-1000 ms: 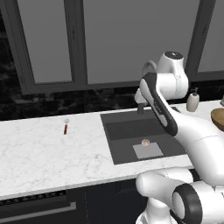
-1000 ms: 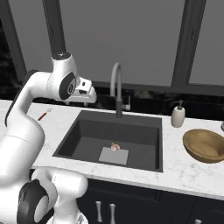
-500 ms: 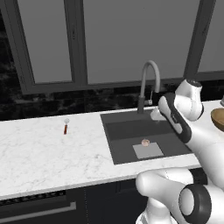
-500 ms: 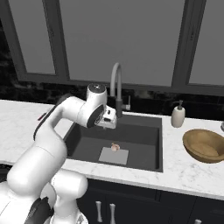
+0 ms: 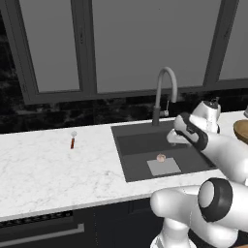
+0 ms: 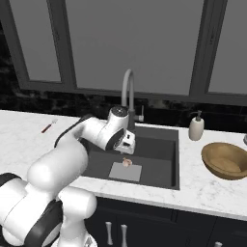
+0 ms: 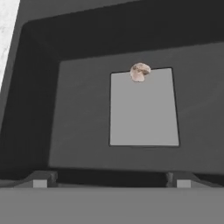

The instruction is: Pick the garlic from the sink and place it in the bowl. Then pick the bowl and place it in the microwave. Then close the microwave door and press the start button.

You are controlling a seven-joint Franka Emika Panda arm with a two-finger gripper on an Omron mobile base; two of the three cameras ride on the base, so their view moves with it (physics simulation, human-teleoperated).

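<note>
Pinkish-white garlic [image 7: 139,71] lies on the sink [image 6: 164,149] floor, at the back edge of the lighter square. The jaws hang above it, spread apart and empty. The wooden bowl [image 6: 225,160] sits on the surface right of the sink.

The bowl [image 5: 241,131] is cut off by the right edge of the left base view, with only a tan sliver showing. In the same view the arm covers the sink's [image 5: 127,160] right side. The small red-handled utensil [image 5: 72,140] on the counter is too small to identify. In the hand view, the fingertips [image 7: 40,179] barely rise above the bottom band, set far apart.
</note>
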